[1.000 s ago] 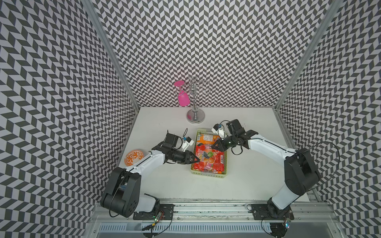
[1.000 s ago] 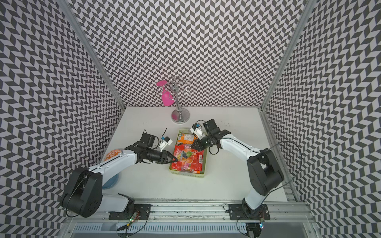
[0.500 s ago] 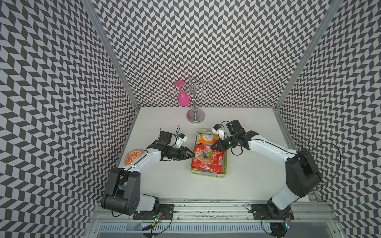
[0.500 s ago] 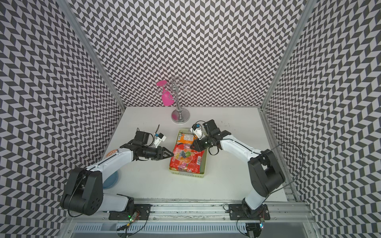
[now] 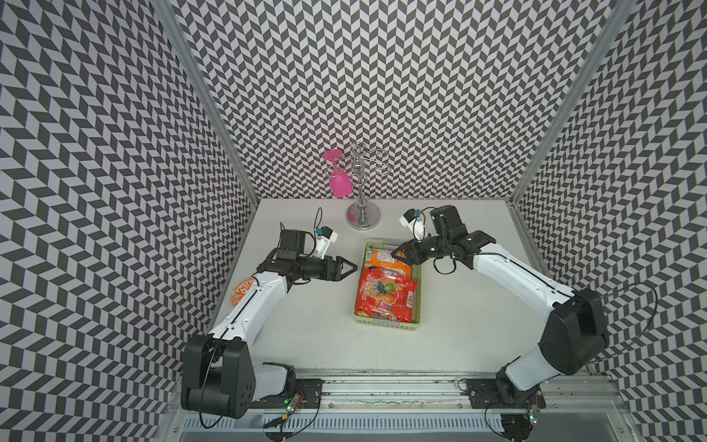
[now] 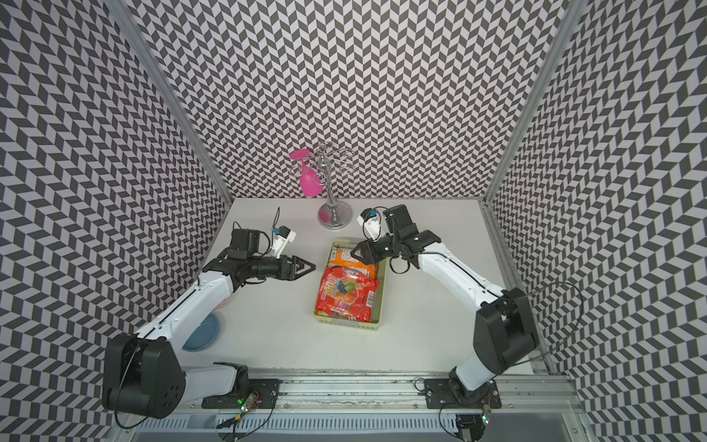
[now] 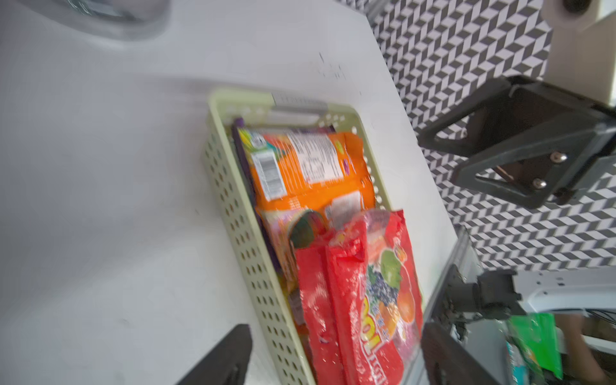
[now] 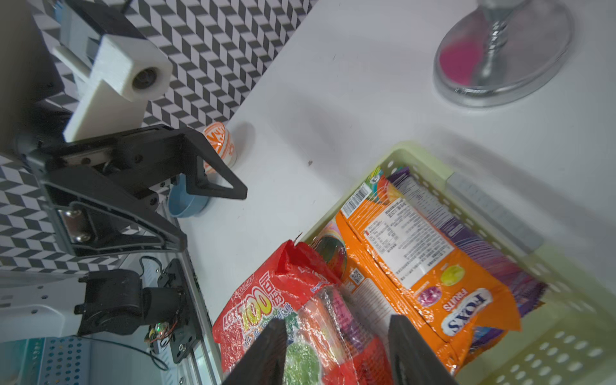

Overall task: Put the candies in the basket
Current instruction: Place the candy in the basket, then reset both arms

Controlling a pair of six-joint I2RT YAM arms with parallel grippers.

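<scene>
Mostly bare white surface (image 5: 463,329) surrounds my left gripper (image 5: 350,266), spread wide beside the basket (image 5: 398,326); my right gripper (image 5: 397,253) hangs parted over it.

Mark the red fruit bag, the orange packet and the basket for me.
red fruit bag (image 5: 384,296): in a top view, middle of its printed face.
orange packet (image 8: 413,253): right wrist view, on its white printed label.
basket (image 7: 241,233): left wrist view, on the perforated side wall.
</scene>
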